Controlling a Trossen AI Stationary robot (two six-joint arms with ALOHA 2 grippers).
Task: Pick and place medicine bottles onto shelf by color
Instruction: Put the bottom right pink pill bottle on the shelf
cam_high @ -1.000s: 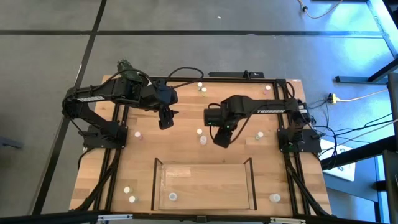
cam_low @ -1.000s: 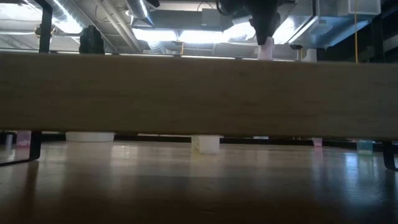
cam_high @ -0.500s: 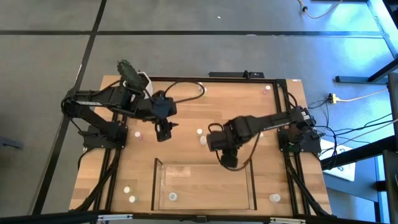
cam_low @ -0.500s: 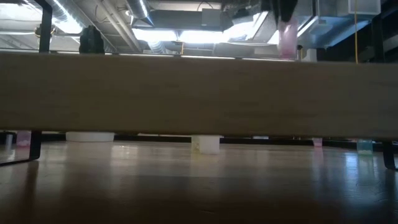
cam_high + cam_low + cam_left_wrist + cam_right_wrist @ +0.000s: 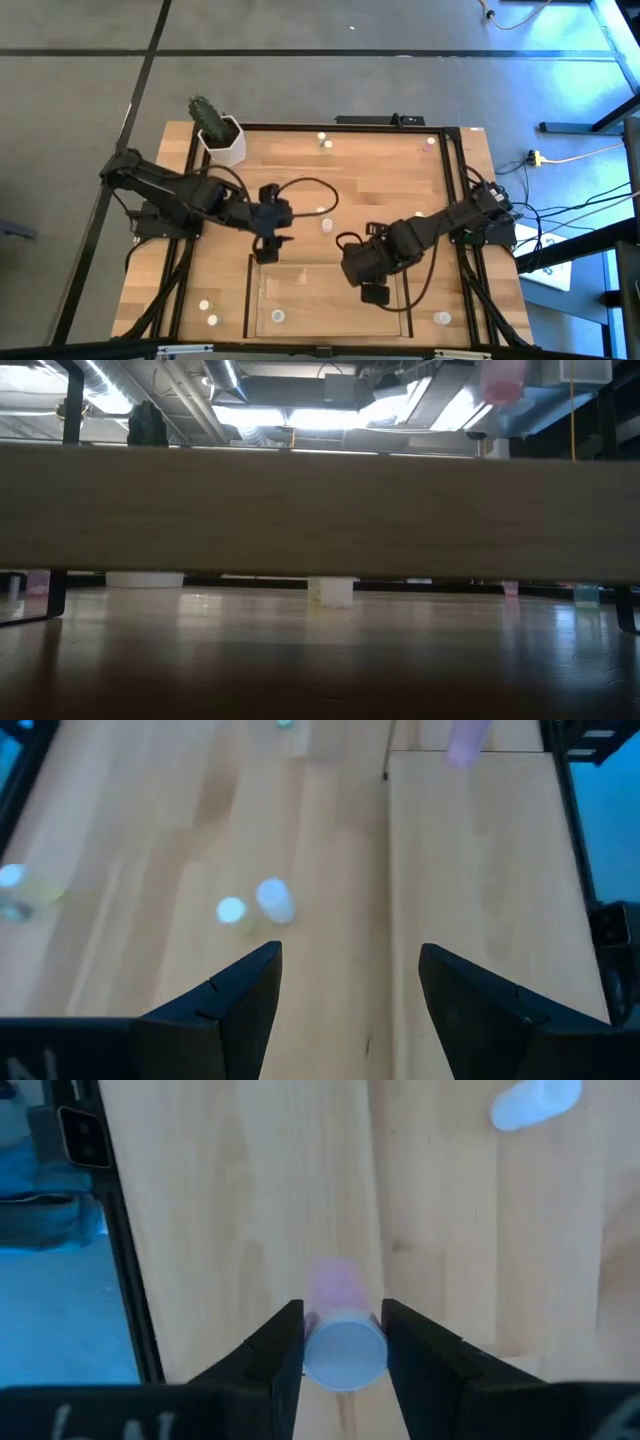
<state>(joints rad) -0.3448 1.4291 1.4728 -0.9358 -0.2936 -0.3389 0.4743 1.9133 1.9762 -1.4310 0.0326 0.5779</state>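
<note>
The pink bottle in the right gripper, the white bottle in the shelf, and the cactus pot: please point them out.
pink bottle [image 5: 345, 1350], right wrist view, on its pale cap.
white bottle [image 5: 278, 317], high view, on its cap.
cactus pot [image 5: 227, 144], high view, on its white wall.

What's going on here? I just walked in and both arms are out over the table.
The right gripper holds a small pink bottle over the right part of the clear-walled tray. One white bottle already sits in the tray's left end. The left gripper is open and empty at the tray's far left corner. More small bottles are scattered on the wooden table, and a potted cactus stands at a far corner.
</note>
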